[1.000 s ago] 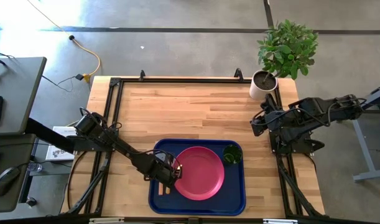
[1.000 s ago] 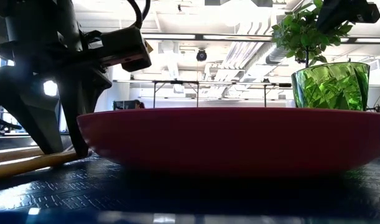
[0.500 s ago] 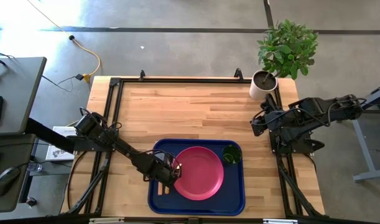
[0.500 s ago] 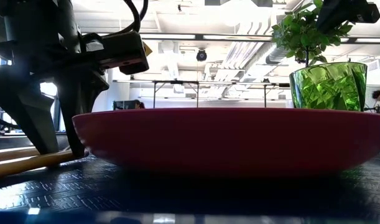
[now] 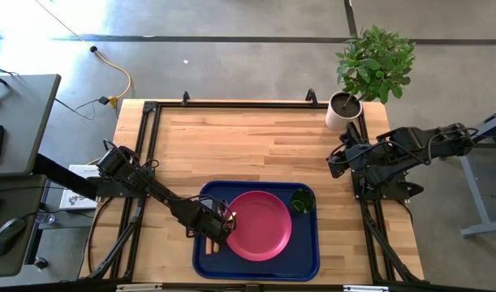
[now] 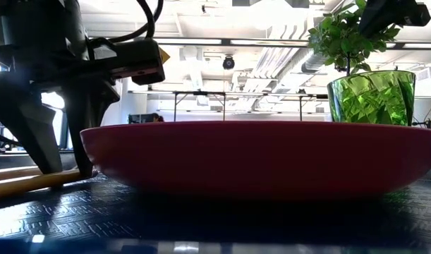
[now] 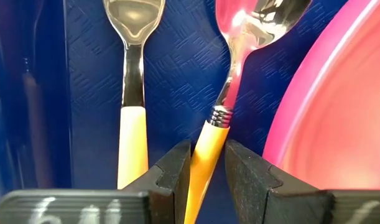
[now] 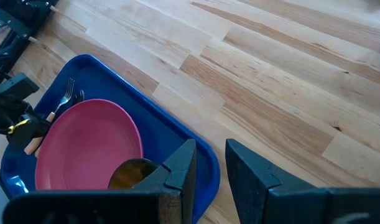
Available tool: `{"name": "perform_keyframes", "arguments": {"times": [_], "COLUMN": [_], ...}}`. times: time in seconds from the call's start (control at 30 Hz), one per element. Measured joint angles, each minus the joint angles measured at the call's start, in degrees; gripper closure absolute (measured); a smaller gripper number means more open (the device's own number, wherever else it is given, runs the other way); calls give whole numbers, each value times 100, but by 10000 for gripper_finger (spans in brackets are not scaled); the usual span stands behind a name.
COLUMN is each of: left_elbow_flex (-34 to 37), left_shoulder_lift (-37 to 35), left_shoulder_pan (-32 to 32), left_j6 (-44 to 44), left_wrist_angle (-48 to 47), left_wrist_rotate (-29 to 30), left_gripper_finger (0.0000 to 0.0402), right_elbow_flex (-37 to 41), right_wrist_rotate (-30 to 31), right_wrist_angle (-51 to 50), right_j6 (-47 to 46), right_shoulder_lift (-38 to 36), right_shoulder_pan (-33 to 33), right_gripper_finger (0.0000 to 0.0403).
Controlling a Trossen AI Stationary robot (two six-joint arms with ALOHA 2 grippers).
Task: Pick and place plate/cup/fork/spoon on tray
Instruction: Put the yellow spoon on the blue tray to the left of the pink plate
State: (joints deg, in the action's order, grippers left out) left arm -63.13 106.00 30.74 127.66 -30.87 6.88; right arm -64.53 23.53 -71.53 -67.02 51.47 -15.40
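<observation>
Left wrist view: we see the left pincer (image 7: 206,171) clamped on the spoon (image 7: 239,81) handle, bowl toward 12 o'clock, beside the fork (image 7: 132,93) on the tray (image 5: 306,253). The right pincer (image 8: 207,163) waits apart above the surface (image 5: 256,146).

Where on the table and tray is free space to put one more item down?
Bare wood runs across the table between the tray and the potted plant. The tray is crowded: plate, cup, and left gripper shut on the spoon beside the fork.
</observation>
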Motion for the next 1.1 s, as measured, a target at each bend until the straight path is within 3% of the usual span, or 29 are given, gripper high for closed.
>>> {"name": "perform_keyframes", "arguments": {"times": [1.1], "left_elbow_flex": [-2], "left_shoulder_lift": [-75], "left_shoulder_pan": [2], "left_j6": [429], "left_wrist_angle": [-216], "left_wrist_rotate": [-62], "left_gripper_finger": [312], "right_elbow_flex": [0], "right_wrist_rotate": [-119], "right_wrist_angle": [2], "right_j6": [142], "right_shoulder_lift": [-1], "right_shoulder_pan": [1], "right_gripper_finger": [324]}}
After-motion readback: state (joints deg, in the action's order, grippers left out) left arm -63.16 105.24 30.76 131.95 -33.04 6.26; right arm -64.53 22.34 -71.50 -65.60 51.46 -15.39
